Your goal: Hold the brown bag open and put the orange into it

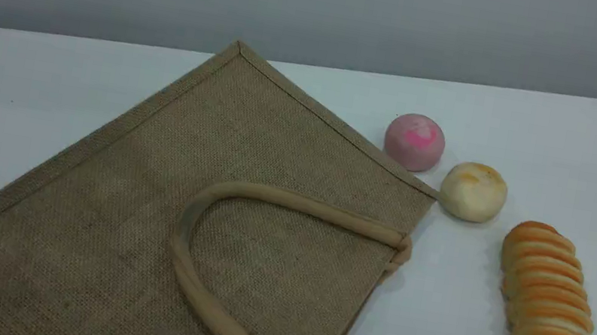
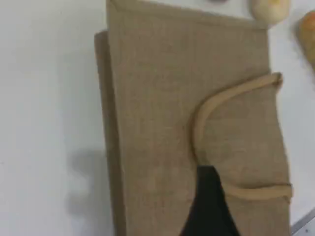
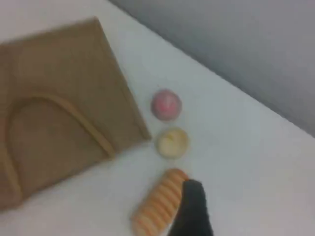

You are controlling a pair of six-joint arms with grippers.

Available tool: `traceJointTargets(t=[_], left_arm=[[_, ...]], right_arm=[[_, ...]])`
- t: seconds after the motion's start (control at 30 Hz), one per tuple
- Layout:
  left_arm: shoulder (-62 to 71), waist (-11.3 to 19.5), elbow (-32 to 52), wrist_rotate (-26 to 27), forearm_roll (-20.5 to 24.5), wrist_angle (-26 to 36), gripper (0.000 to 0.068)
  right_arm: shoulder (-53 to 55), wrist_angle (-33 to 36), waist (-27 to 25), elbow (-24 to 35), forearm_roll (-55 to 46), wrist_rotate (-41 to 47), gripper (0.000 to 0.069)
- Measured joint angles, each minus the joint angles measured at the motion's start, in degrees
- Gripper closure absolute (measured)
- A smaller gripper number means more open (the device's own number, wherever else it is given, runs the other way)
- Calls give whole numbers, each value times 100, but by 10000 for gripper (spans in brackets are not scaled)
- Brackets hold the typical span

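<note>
The brown bag [image 1: 151, 179] lies flat on the white table, mouth toward the right, with one beige handle [image 1: 281, 198] looped across its top face. No orange shows in any view. Neither arm appears in the scene view. In the left wrist view a dark fingertip [image 2: 209, 201] hangs above the bag [image 2: 157, 98], over the handle loop [image 2: 216, 101], with nothing held. In the right wrist view a dark fingertip [image 3: 193, 209] hangs beside the striped bread loaf [image 3: 157, 206], also holding nothing, with the bag [image 3: 59, 73] off to the left.
Right of the bag's mouth sit a pink round bun [image 1: 414, 141], a pale yellowish bun [image 1: 473, 191] and the long orange-and-cream striped loaf [image 1: 546, 297]. A grey wall stands behind the table's far edge. White tabletop [image 1: 581, 148] spreads to the right.
</note>
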Motion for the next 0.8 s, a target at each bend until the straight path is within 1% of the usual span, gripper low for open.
traceJointTargets(t=[0.13,0.27,0.4,0.5,0.6,0.73,0.8], left_arm=[[-451,0,0,-101,5,177,231],[-975,0,0,-220,5,303,231],[-1527,0,19,-424,-1,657,231],[-1969,0,141,-661,-22,840,231],[-2513,0,458,-840,-51,797,231],[-3263,0,999,-1104,-19,785,231],[-3698,0,1250,-1226,19,778,231]], right_arm=[[-694,6,0,0,469,88,202],[-1281,8,0,0,665,157,202],[-1734,2,0,120,930,157,202],[-2015,-4,0,499,1215,151,202],[-2280,-32,0,1093,1426,131,202],[-2614,-589,0,1967,1485,131,202],[-2782,-735,0,2374,1595,131,202]])
